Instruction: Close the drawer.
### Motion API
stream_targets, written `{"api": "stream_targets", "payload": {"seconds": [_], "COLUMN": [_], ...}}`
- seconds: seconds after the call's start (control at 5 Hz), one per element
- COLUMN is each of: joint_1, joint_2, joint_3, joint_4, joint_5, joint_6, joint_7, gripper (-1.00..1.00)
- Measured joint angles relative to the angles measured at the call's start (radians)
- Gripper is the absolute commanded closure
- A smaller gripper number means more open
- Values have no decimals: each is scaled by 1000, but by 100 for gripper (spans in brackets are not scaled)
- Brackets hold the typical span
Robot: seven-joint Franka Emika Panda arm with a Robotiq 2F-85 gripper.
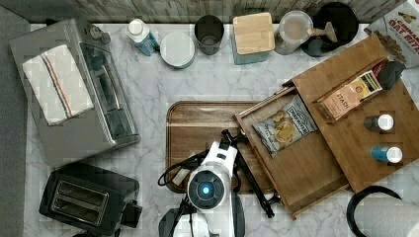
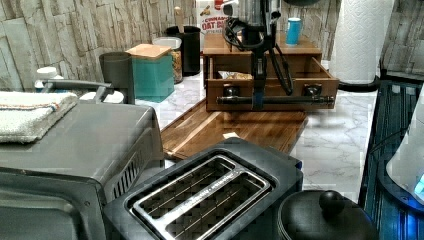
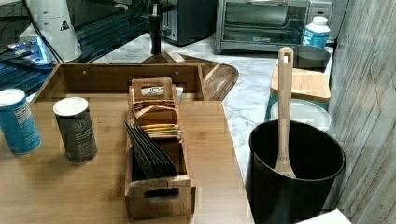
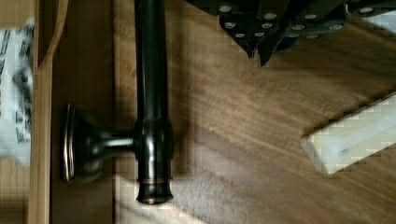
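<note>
Marble counter [image 1: 148,89] is carrying everything. Toaster oven [image 1: 74,94] is sitting at the top view's left with a striped towel [image 1: 57,84] lying on its roof; black two-slot toaster [image 1: 86,200] is sitting below it in the top view.

Bamboo organizer [image 1: 375,133] is sitting at the top view's right, angled. It's carrying a tea-bag caddy [image 1: 351,94], a dark can [image 1: 379,122] and a blue can [image 1: 388,154] on its flat top.

The drawer [image 1: 291,158] is standing pulled well out of the organizer toward the top view's lower left, its front overhanging the darker rounded-corner tray [image 1: 197,128]. A chip bag [image 1: 285,126] is lying inside, near the back. In the left view the drawer [image 2: 272,85] is facing the camera with its dark bar handle [image 2: 275,100] running across the front.

Paper towel roll [image 2: 360,40] is standing at the left view's right. Along the back wall in the top view: white bottle [image 1: 141,34], dark cup [image 1: 209,33], teal canister with wooden lid [image 1: 253,37], black crock holding a wooden spoon [image 1: 328,30].

Arm [image 1: 210,182] is reaching in from the top view's bottom edge. Gripper [image 2: 259,92] is hanging just at the bar handle in the left view, about mid-span. In the wrist view the fingertips [image 4: 259,39] are sitting close together, nearly pinched, beside the handle [image 4: 150,102] and gripping nothing; contact with the bar can't be told. A small white block [image 4: 350,135] is lying on the tray in the wrist view.
</note>
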Motion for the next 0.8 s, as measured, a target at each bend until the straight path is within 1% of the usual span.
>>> {"api": "stream_targets", "payload": {"seconds": [0.2,0.4,0.6,0.8], "joint_1": [-3,-17,-64,-78], "joint_2": [63,119,129,115], "joint_3": [2,2,24,0], "joint_4": [0,0,0,0], "joint_5": [-33,-38,-38,-38], "joint_6": [91,119,55,6], "joint_7": [0,-1,-68,-166], "gripper": [100,100,100,100]}}
